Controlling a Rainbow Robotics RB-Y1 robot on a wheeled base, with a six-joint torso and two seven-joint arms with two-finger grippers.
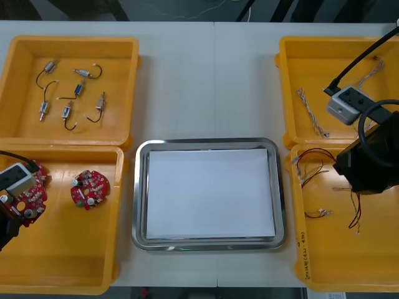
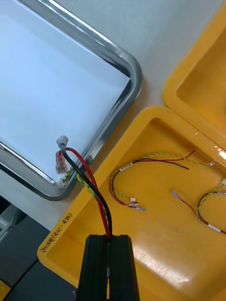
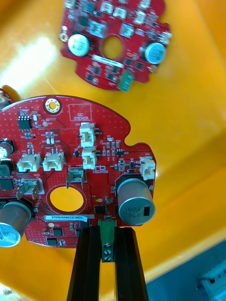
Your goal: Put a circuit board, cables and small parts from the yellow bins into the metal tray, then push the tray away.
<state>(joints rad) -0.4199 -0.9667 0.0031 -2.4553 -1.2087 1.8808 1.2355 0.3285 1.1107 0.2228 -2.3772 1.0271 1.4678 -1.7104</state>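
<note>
**Left tool (image 3: 106,230) on a circuit board (image 3: 70,174), right tool (image 2: 109,237) on a cable (image 2: 87,183)**

Closest to me, my left tool's fingers are pinched on a green block at the circuit board's edge, apart only by its width. The board is held up off the floor of the near left bin (image 1: 68,261). A second board (image 1: 90,189) lies just beside it on the bin floor, not touching it, and I count at least three boards in all. My left arm reaches in from the surface's near left corner.

My right tool is almost closed, clamping one cable of red and black strands that rises past the fingers. Its connector end shows against the near corner of the metal tray (image 1: 139,193); I cannot tell whether it touches. My right arm hangs over the near right bin (image 1: 330,261), where I count at least three loose red and yellow cables (image 1: 318,213).

White inside, the tray sits between the two rows of bins, four bins in all, with only narrow strips of bare surface (image 1: 206,81) at each side. Farther off, the far left bin (image 1: 118,56) holds six small metal parts (image 1: 78,89). In the far right bin (image 1: 312,62) lie two twisted blue and white cables (image 1: 308,112). Beyond the tray's far rim the surface runs broad and open.
</note>
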